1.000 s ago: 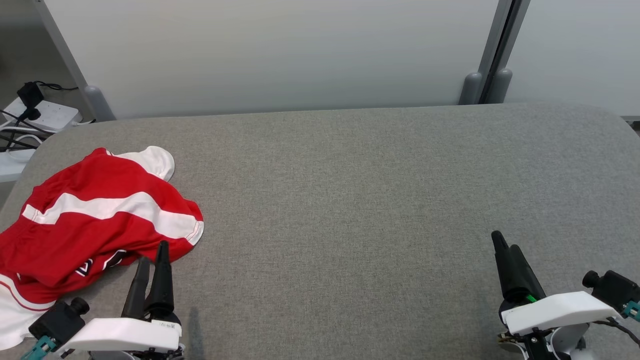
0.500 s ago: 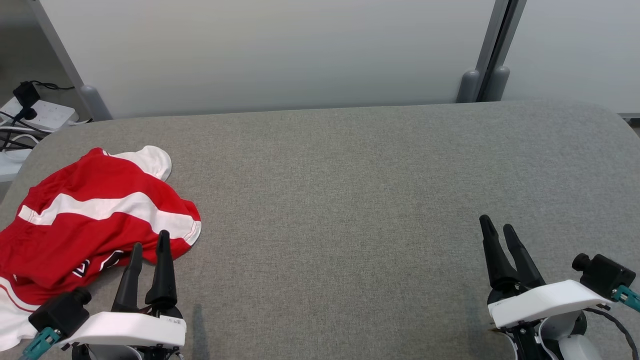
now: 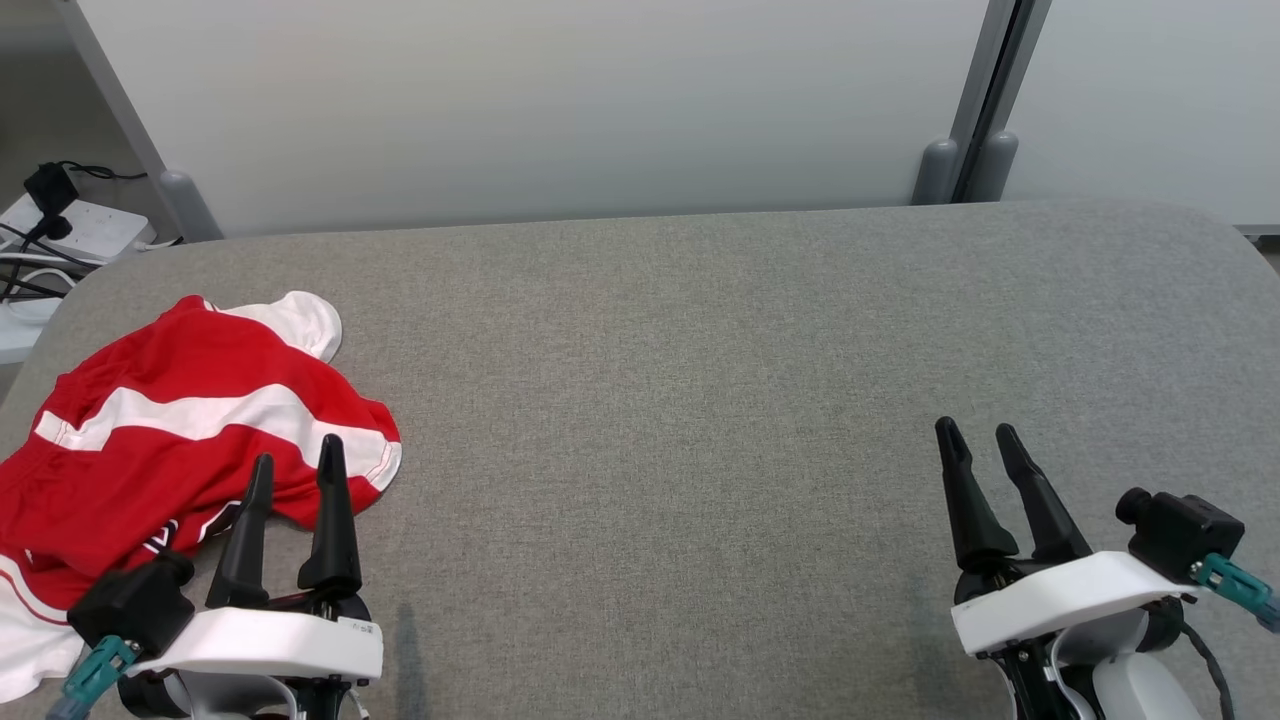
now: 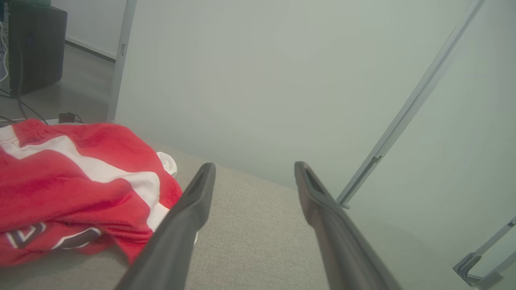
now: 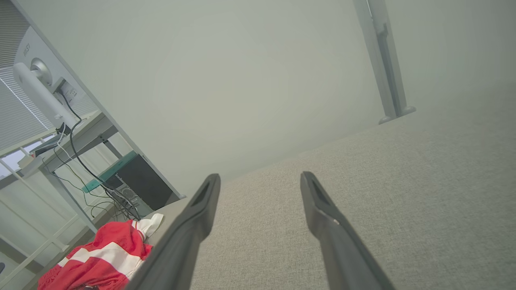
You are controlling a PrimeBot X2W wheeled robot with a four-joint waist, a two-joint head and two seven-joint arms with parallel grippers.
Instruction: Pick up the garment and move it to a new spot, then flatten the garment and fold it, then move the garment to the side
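Note:
The garment (image 3: pixel 190 440) is a red jersey with white bands, lying crumpled at the left end of the grey table (image 3: pixel 700 380). It shows again in the left wrist view as the garment (image 4: pixel 72 185) and, small and far off, in the right wrist view as the garment (image 5: pixel 105 257). My left gripper (image 3: pixel 296 462) stands open just in front of its near right edge, its tips over the cloth's hem, holding nothing. At the lower right, my right gripper (image 3: pixel 975 430) is open over bare table, far from the garment.
A pale partition wall (image 3: pixel 560 110) runs along the table's far edge, with a grey post (image 3: pixel 975 120) at the right. A white power strip with black cables (image 3: pixel 70 225) lies beyond the table's left end. A desk with a monitor (image 5: pixel 40 84) stands further left.
Both grippers have turned so their two fingers now show side by side and spread. The right gripper has shifted left and up the picture. The garment lies as before.

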